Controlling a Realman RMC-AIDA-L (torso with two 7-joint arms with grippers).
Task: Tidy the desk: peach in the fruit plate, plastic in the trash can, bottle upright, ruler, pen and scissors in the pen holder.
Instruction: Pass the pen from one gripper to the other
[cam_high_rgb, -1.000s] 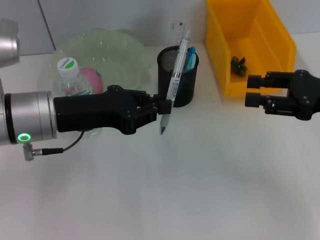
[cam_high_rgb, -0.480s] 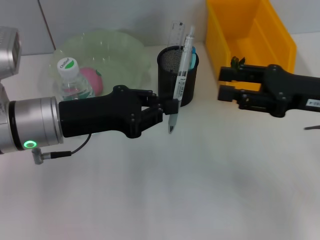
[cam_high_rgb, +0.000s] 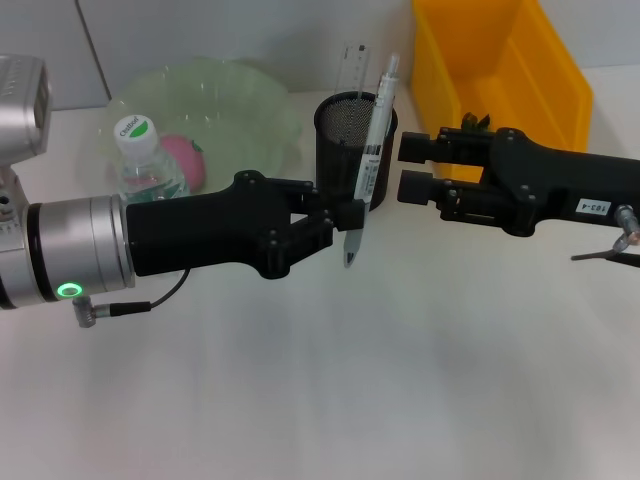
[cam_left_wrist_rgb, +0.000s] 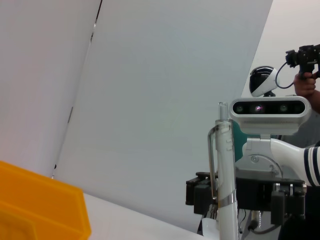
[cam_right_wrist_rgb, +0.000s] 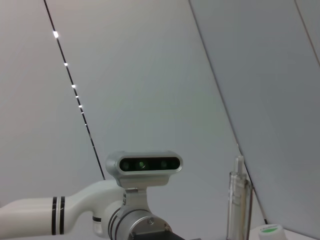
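Gripping the pen (cam_high_rgb: 371, 150) upright beside the pen holder (cam_high_rgb: 352, 140), your left gripper (cam_high_rgb: 345, 222) had its fingers clamped on the barrel; your right gripper (cam_high_rgb: 417, 168) waited nearby, fingers apart. A crooked handover risked dropping the pen onto the worktop (cam_high_rgb: 400, 380).

Robot lab: white table (cam_high_rgb: 300, 400), bare walls

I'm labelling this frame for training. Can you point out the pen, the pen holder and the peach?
pen (cam_high_rgb: 375, 140), head view, on its white barrel.
pen holder (cam_high_rgb: 337, 140), head view, on its black mesh wall.
peach (cam_high_rgb: 185, 160), head view, on its pink skin.
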